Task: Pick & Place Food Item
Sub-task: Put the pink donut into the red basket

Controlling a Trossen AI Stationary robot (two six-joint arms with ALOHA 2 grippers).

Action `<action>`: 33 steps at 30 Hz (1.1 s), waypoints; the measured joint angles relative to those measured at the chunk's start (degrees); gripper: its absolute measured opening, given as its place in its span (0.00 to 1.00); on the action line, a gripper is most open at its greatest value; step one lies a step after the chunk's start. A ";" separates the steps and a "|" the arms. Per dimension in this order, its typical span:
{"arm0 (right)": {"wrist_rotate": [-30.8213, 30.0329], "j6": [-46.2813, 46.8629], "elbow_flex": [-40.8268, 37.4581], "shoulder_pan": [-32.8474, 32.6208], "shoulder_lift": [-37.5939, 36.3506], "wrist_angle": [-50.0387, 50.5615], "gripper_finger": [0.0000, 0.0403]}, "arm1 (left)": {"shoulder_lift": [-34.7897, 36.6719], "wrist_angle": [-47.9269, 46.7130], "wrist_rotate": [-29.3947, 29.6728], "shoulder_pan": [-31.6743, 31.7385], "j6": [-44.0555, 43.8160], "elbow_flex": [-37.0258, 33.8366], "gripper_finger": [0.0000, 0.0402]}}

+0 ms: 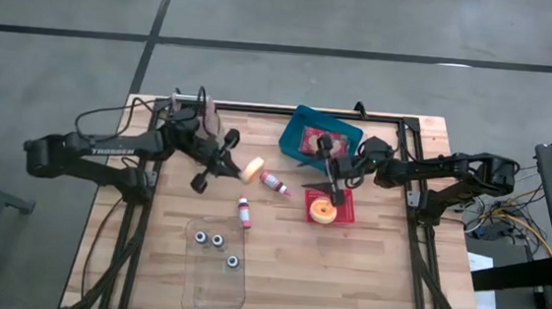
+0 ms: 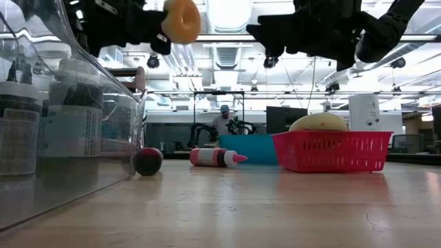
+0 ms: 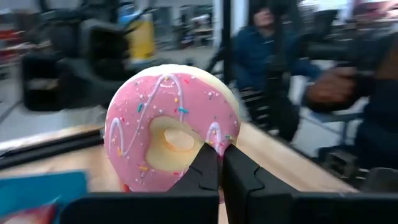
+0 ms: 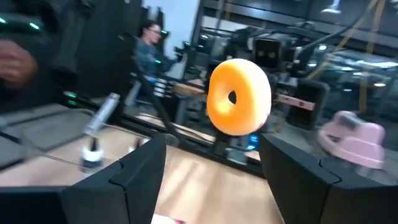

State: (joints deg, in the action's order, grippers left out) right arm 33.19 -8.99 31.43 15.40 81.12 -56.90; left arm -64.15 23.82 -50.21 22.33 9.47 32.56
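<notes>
A doughnut [image 3: 171, 124] with pink icing and sprinkles hangs above the table's middle, and my left gripper [image 1: 239, 163] is shut on it. In the right wrist view its plain orange back [image 4: 239, 96] faces my right gripper [image 4: 214, 165]. That gripper stands open a little to the right of the doughnut, above the red basket [image 1: 345, 214], with nothing between its fingers. A second doughnut [image 1: 321, 210] lies in the basket. My left gripper has the doughnut by its ring, on the part just beside the hole [image 3: 186, 163]. The fingers [image 3: 239, 177] lie close together over that spot and hide how they meet it. They point level, coming from the table's left. The doughnut is lifted clear and stands on edge.
A teal bin [image 1: 303, 127] sits at the far middle. Two small bottles [image 1: 274, 182] [image 1: 244, 211] lie on the wood between the arms. A clear container [image 1: 215, 278] with small jars stands near the front edge. A person sits beyond the table's far side.
</notes>
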 joint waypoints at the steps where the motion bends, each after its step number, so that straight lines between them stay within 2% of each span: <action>1: 1.23 0.96 0.08 0.00 -0.01 -0.02 0.62 | -0.62 0.80 -1.66 0.00 0.05 0.14 0.00; 8: 3.50 3.28 0.16 -0.13 -0.01 -0.04 0.62 | -10.21 8.33 -10.77 0.02 -0.24 2.17 0.00; 14: 3.06 3.95 0.16 -0.15 -0.01 -0.36 0.62 | -20.59 11.31 -14.13 0.04 -1.72 7.29 0.00; 19: 2.33 3.91 0.16 -0.15 -0.02 0.78 0.62 | -25.80 11.36 -17.90 0.04 -2.01 12.32 0.00; 33: -2.09 1.96 0.18 -0.11 -0.02 4.13 0.62 | -33.30 11.33 -19.48 -0.22 -2.33 19.70 0.00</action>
State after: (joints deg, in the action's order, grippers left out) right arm 31.10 -7.03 31.61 15.29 81.10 -52.78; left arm -97.45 35.16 -69.69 22.11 7.15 52.27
